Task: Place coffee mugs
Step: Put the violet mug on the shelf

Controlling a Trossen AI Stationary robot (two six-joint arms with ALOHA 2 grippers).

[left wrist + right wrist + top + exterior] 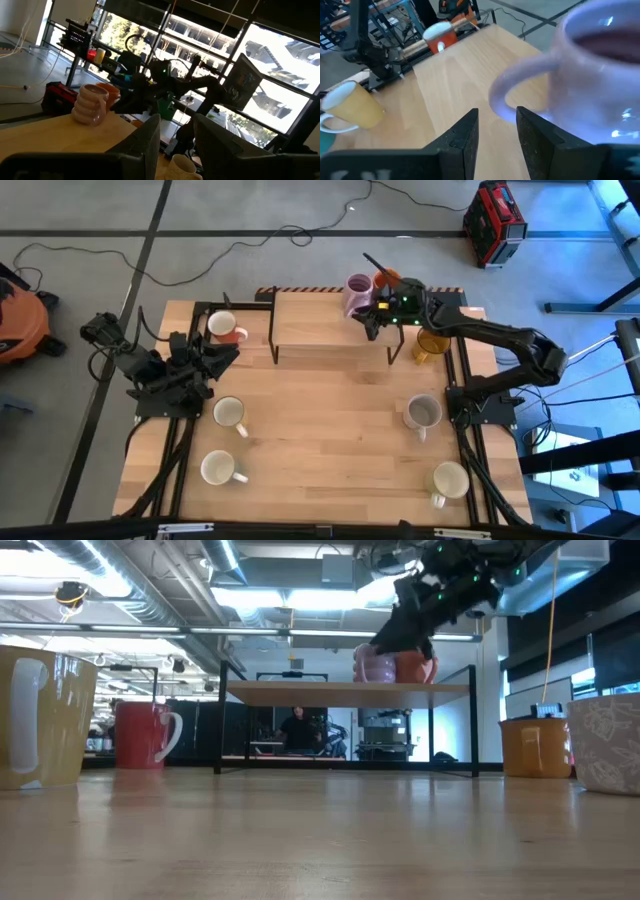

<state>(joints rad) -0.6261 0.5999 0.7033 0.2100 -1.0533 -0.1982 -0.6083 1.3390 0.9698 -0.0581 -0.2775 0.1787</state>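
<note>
On the raised shelf (330, 330) — pale purple, ribbed mug (357, 294).

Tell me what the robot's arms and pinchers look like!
Both arms are dark, almost black, built from jointed segments. The right arm has tiny green lights glowing near its wrist, just behind the right gripper. The left arm looks chunky and black, with dark cables around its base. Each gripper ends in two flat, dark fingers like little paddles, as on the left gripper.
</note>
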